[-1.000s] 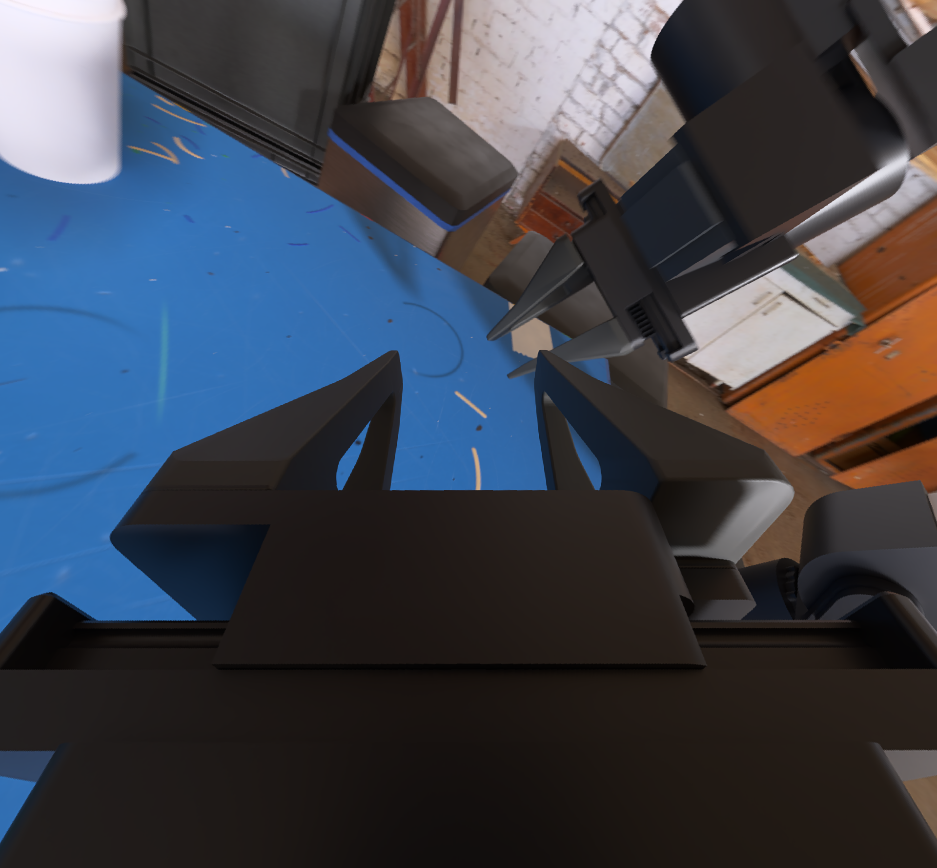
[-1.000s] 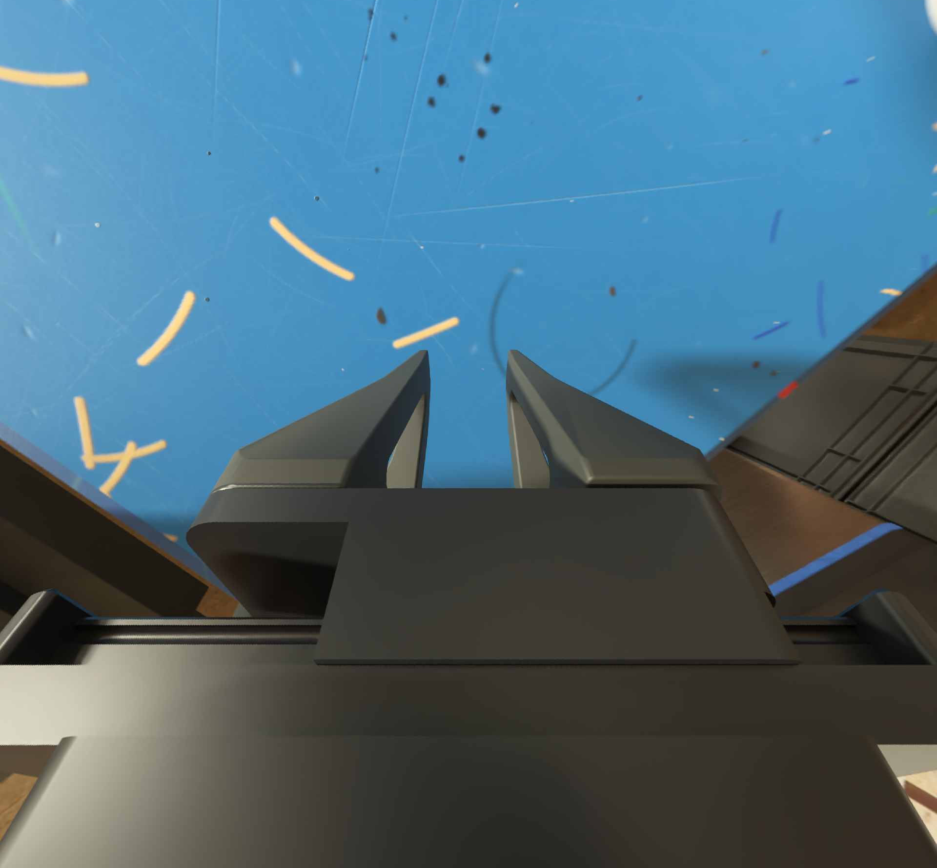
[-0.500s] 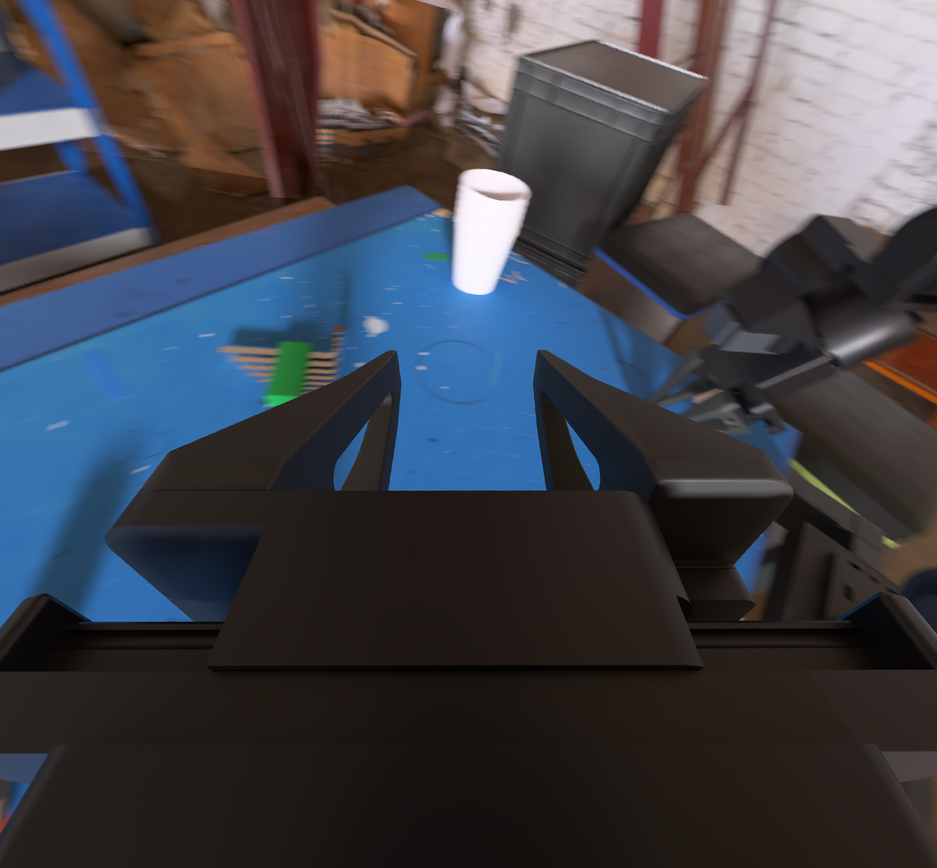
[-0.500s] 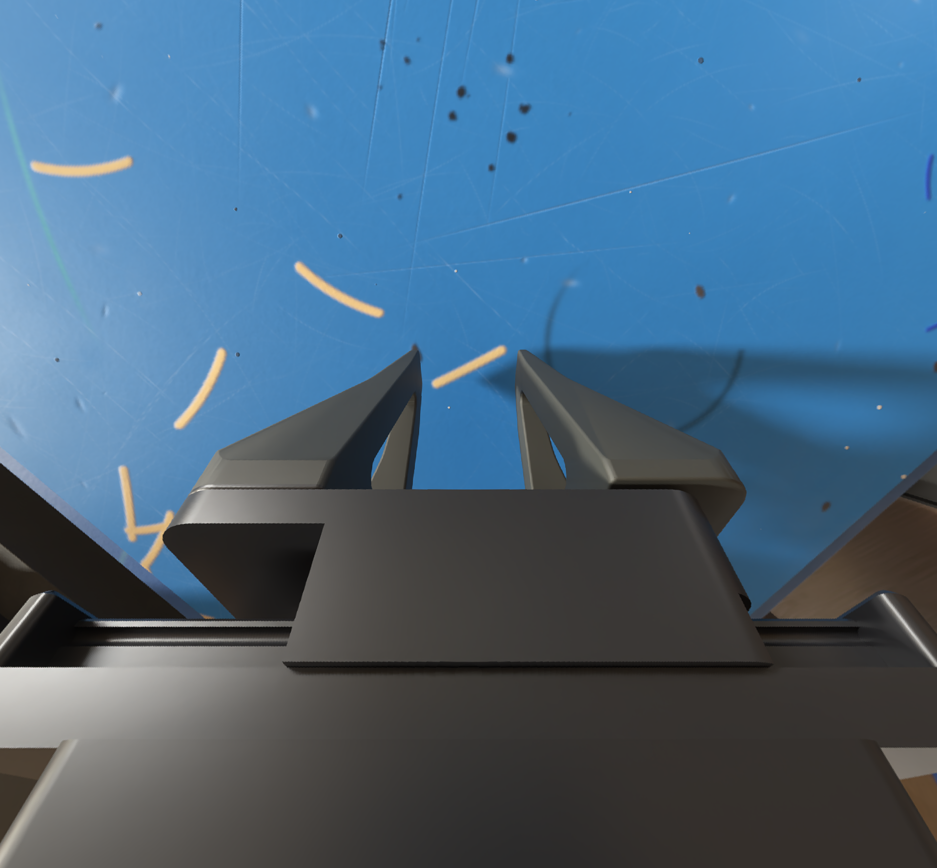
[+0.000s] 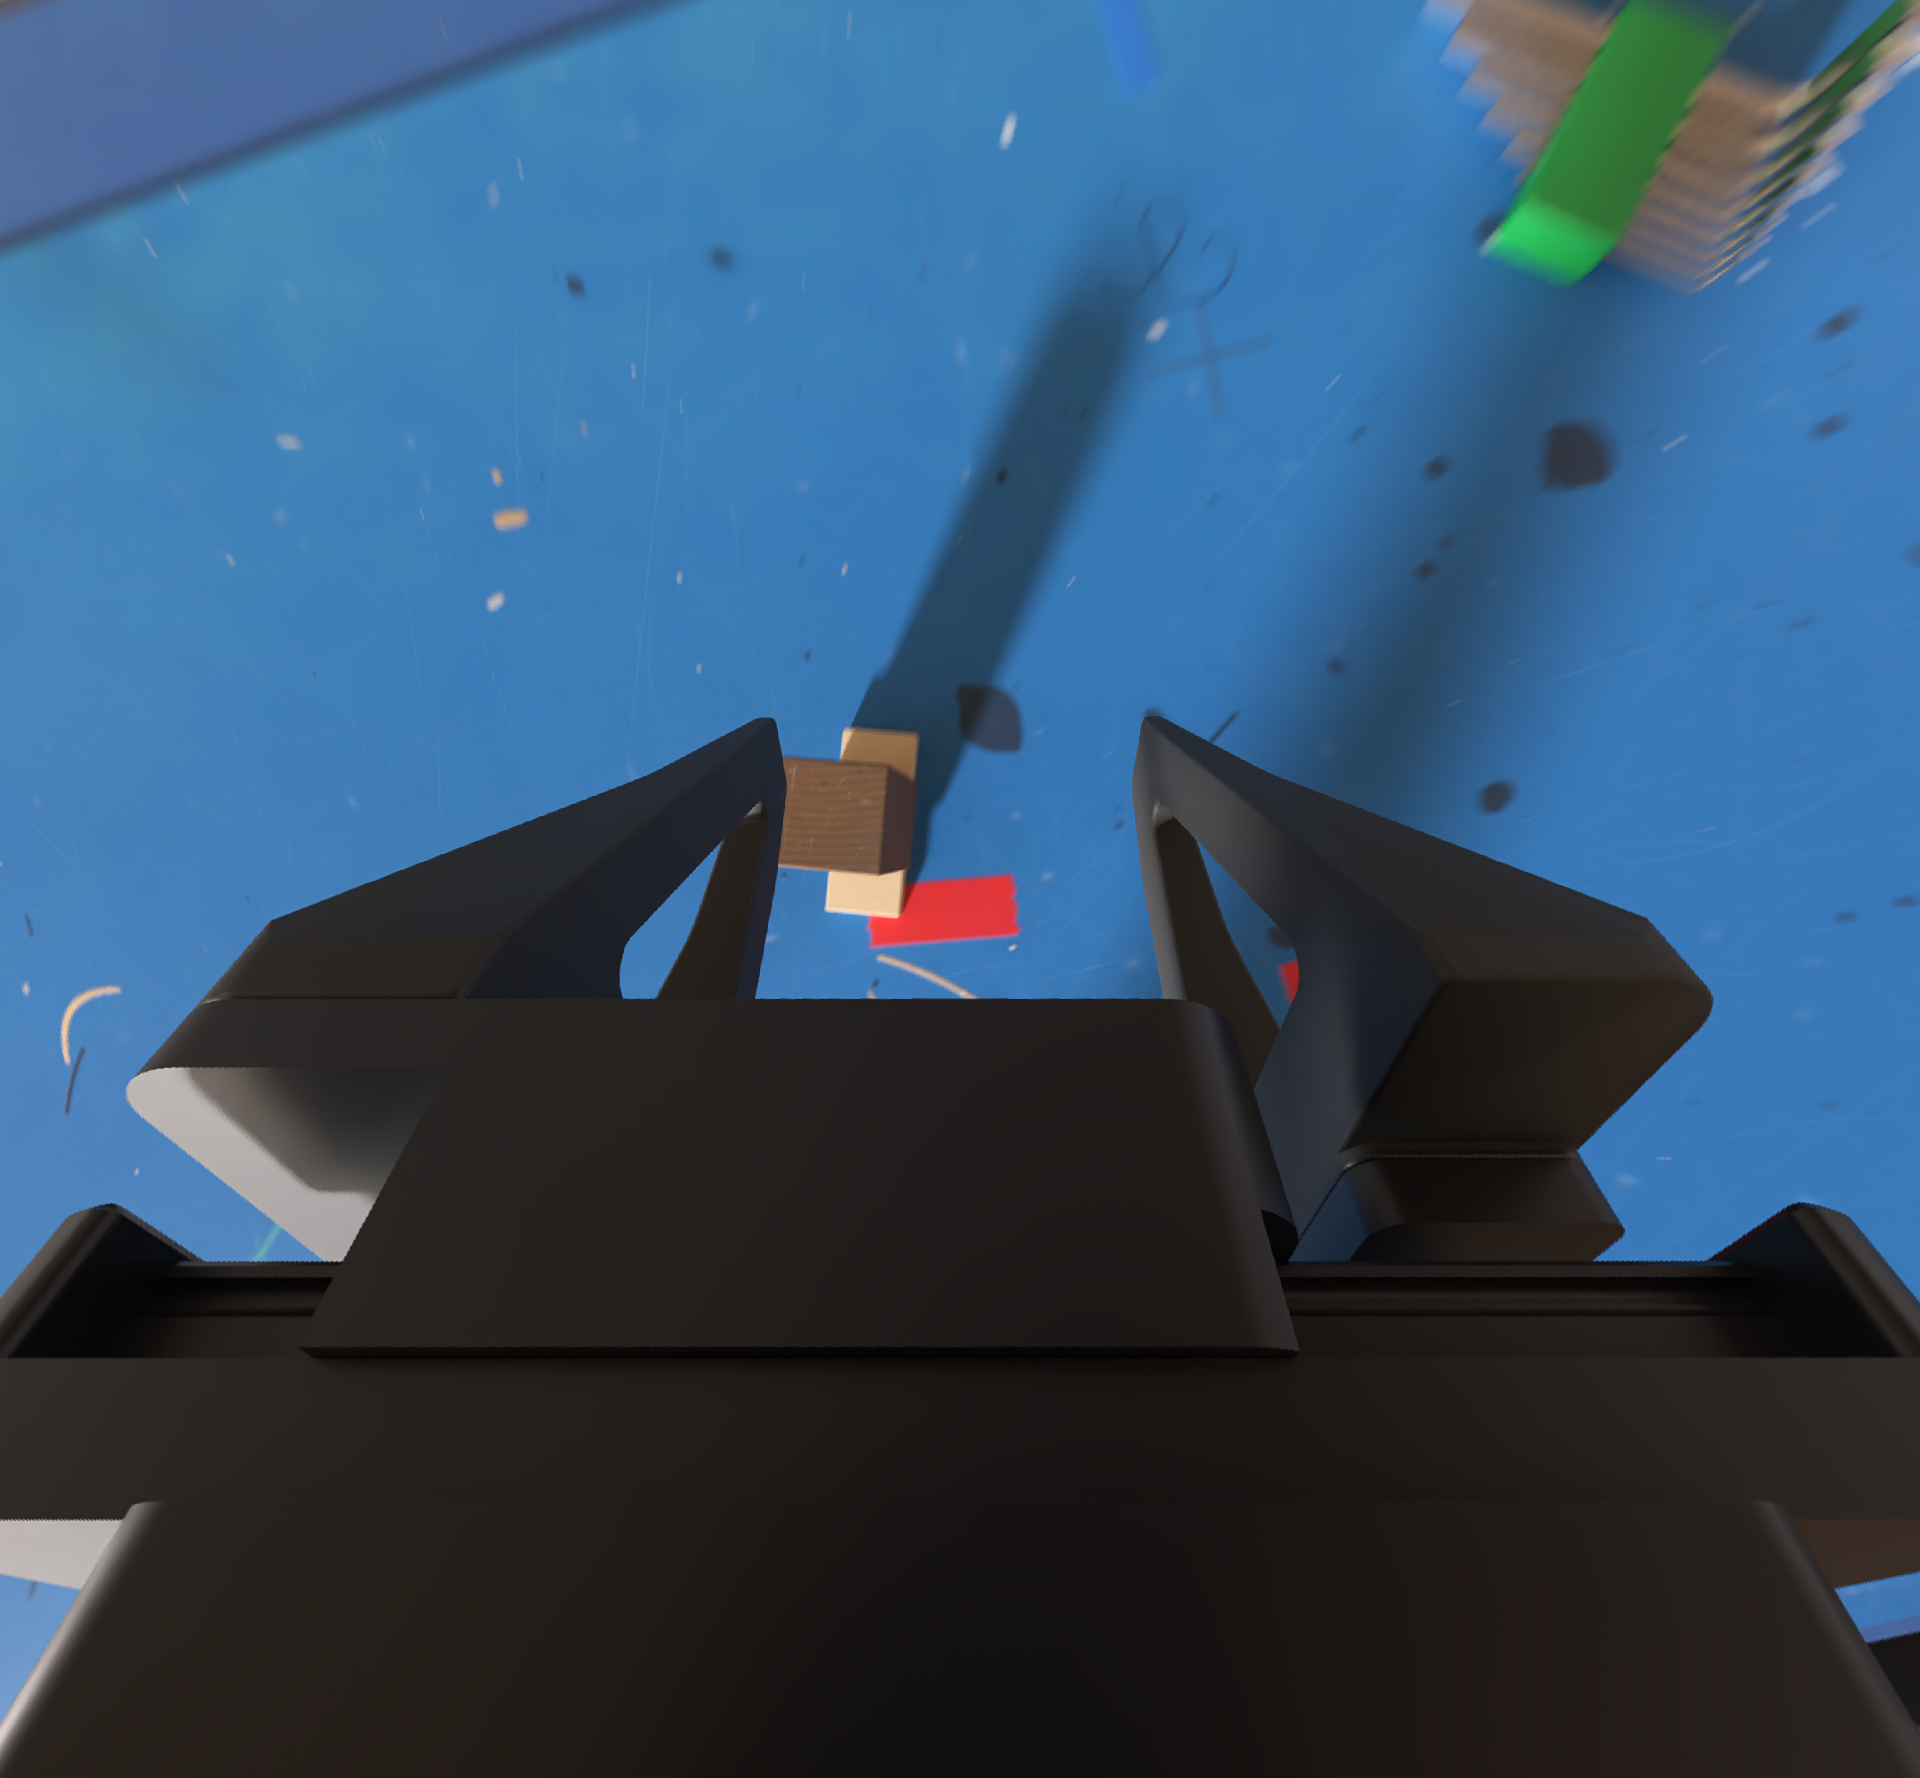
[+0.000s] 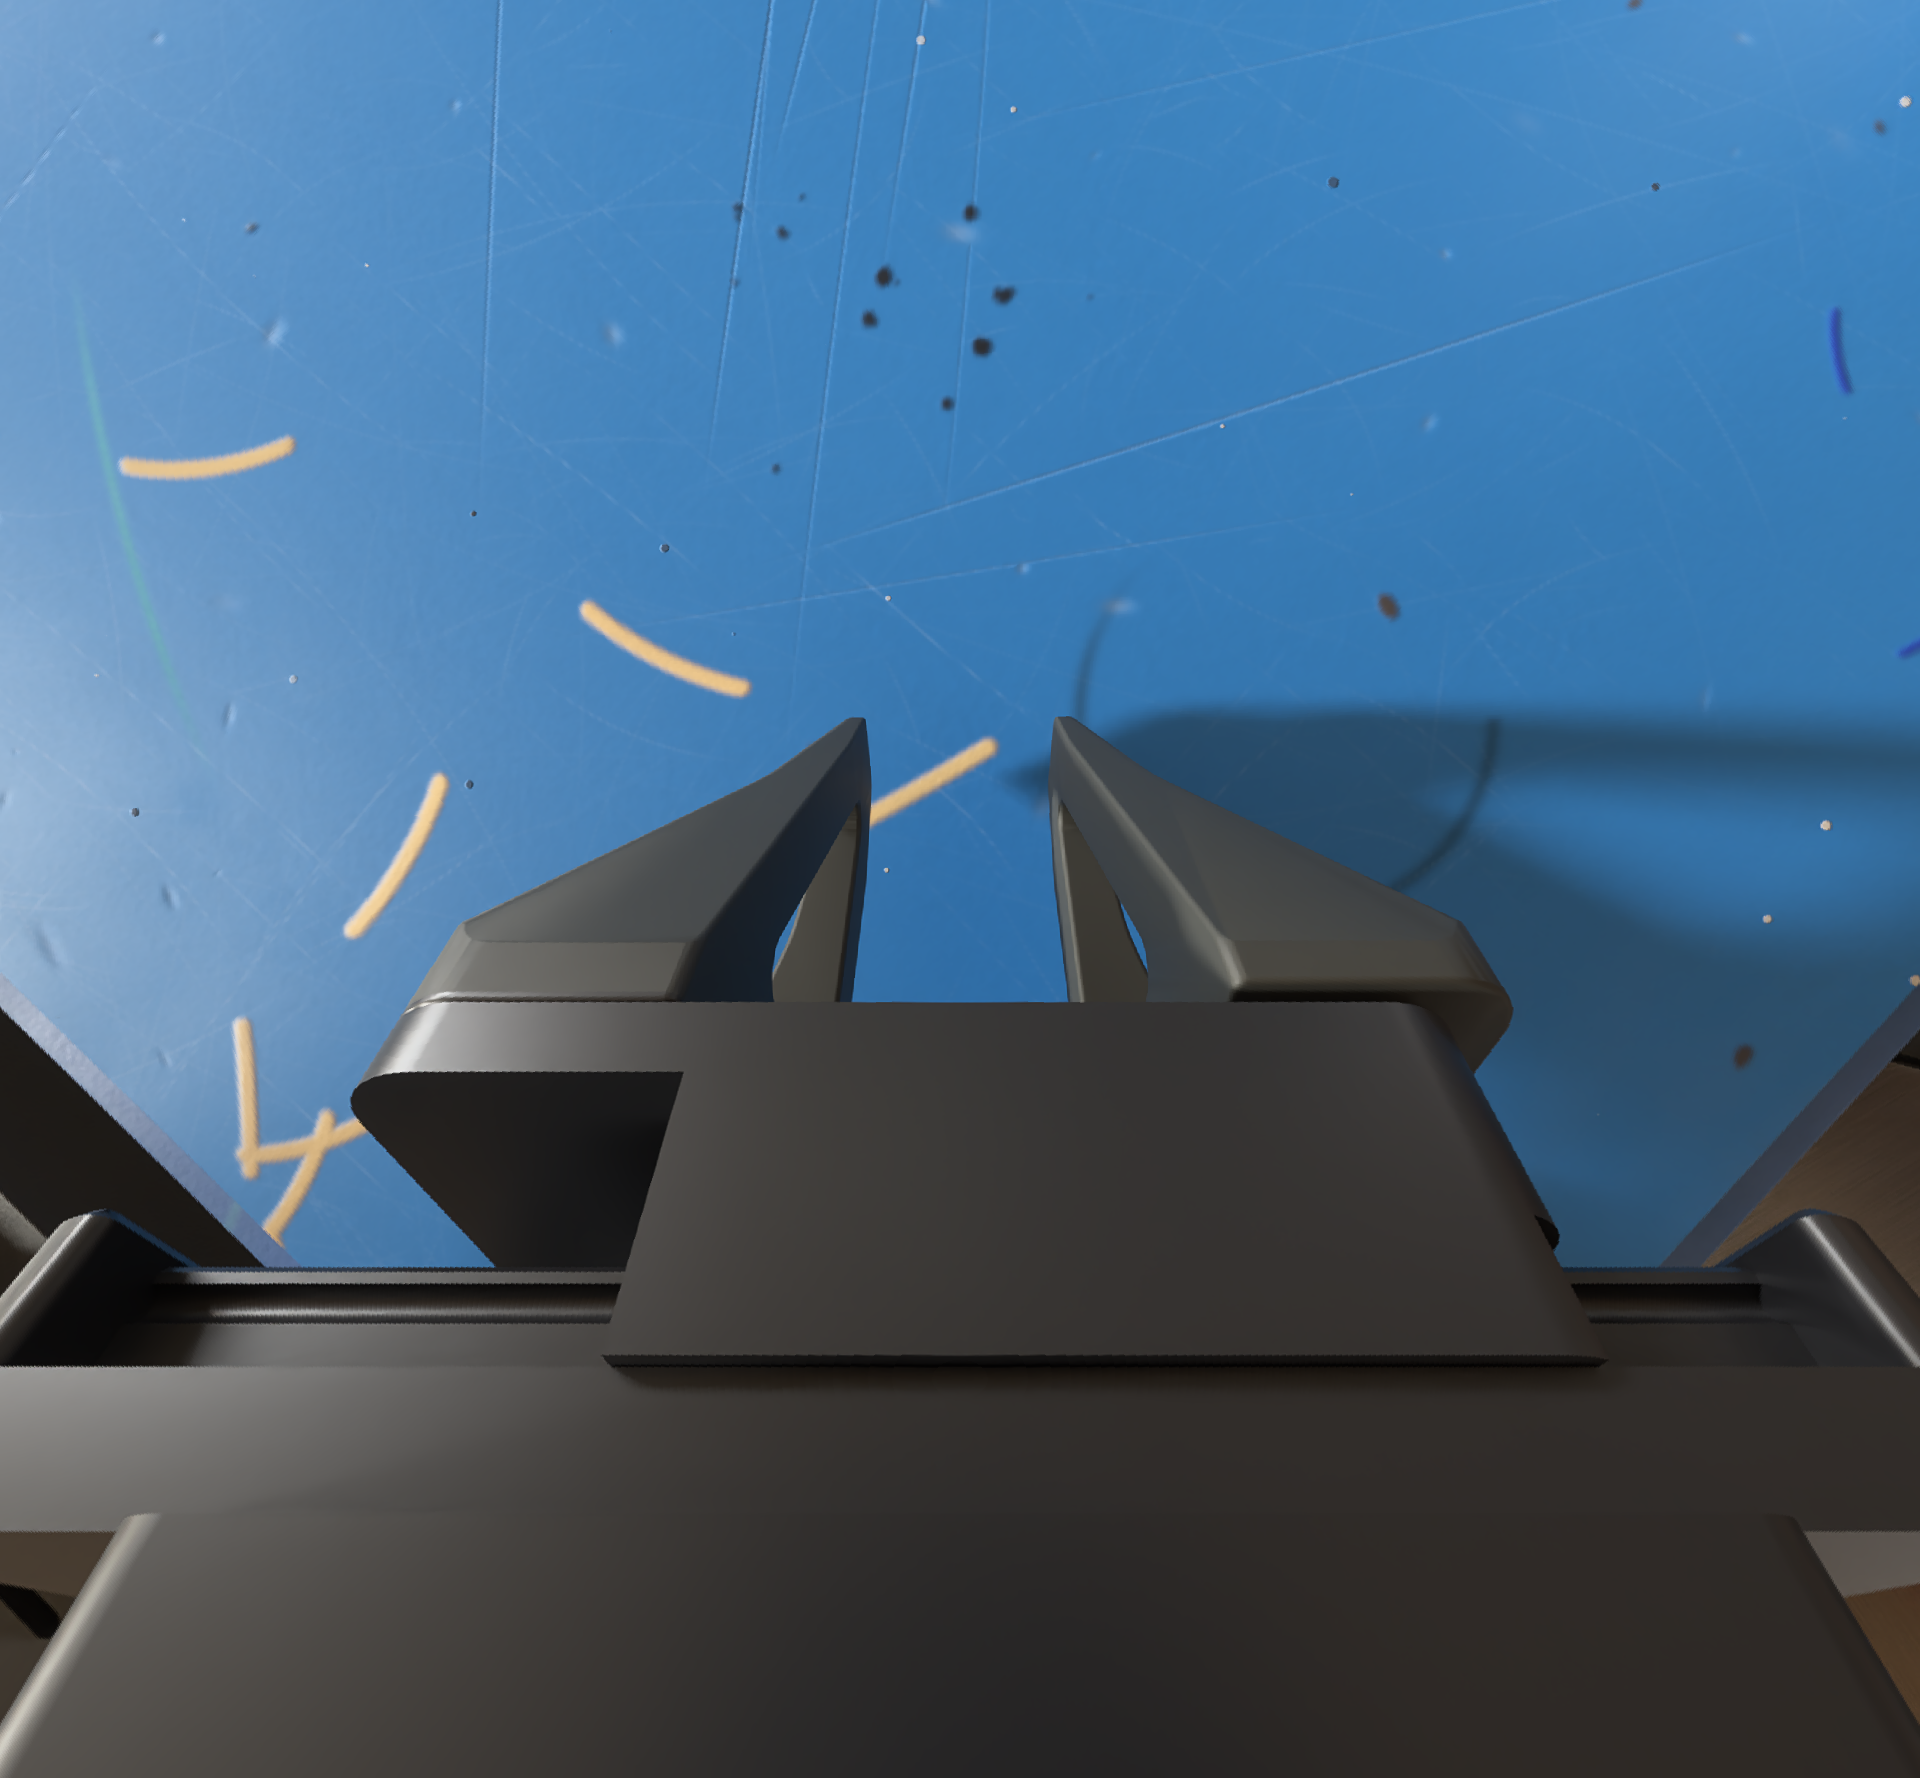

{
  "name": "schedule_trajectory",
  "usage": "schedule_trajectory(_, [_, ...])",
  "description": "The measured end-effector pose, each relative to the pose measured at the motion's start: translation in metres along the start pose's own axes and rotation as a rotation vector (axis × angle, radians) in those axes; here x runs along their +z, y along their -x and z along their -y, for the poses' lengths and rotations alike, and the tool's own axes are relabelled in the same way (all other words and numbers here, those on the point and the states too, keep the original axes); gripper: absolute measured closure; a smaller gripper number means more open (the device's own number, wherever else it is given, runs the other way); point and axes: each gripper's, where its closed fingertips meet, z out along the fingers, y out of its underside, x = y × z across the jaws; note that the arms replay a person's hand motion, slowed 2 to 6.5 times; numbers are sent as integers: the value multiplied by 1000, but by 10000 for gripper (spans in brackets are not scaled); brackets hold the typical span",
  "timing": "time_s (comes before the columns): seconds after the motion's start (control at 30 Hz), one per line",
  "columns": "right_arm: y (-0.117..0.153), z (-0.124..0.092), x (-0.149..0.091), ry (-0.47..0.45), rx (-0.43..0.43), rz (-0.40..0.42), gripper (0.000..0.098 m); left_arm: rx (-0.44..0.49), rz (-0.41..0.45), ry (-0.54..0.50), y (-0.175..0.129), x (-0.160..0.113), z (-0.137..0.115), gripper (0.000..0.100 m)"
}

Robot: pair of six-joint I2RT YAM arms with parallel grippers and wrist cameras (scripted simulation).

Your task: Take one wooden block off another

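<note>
The left gripper (image 5: 956, 741) hangs above the blue desk (image 5: 416, 689) with its jaws spread wide and nothing between them; below it a dark brown wooden block (image 5: 836, 814) stands upright on a pale wooden block (image 5: 873, 881), the pair just beside the tip of one finger and touching a red patch (image 5: 956, 907) on the desk; a blurred green-banded stack (image 5: 1621, 128) sits toward the far right corner of that view. The right gripper (image 6: 961, 741) hovers over a bare, scratched stretch of desk with a narrower gap between its fingers, gripping nothing; the desk's edges cut across both lower corners of its view.
</note>
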Motion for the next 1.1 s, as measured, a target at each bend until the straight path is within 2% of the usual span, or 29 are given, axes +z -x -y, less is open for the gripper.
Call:
schedule_trajectory(0.2, [0, -1, 0, -8, -10, 0, 685, 69, 102, 254, 18, 44, -49, 398])
schedule_trajectory(0.33, [1, -2, -1, -10, -15, 4, 685, 99, 164, 348, 28, 59, -66, 383])
schedule_trajectory(0.57, [3, -3, -1, -10, -18, 15, 684, 92, 204, 410, 41, 74, -76, 398])
schedule_trajectory(0.67, [3, -3, -1, -10, -22, 18, 680, 78, 185, 413, 43, 77, -77, 448])
schedule_trajectory(0.8, [4, -3, -1, -10, -28, 23, 675, 78, 154, 427, 44, 78, -77, 458])
schedule_trajectory(1.1, [4, -4, -2, -12, -44, 24, 674, 142, 146, 467, 47, 76, -76, 490])
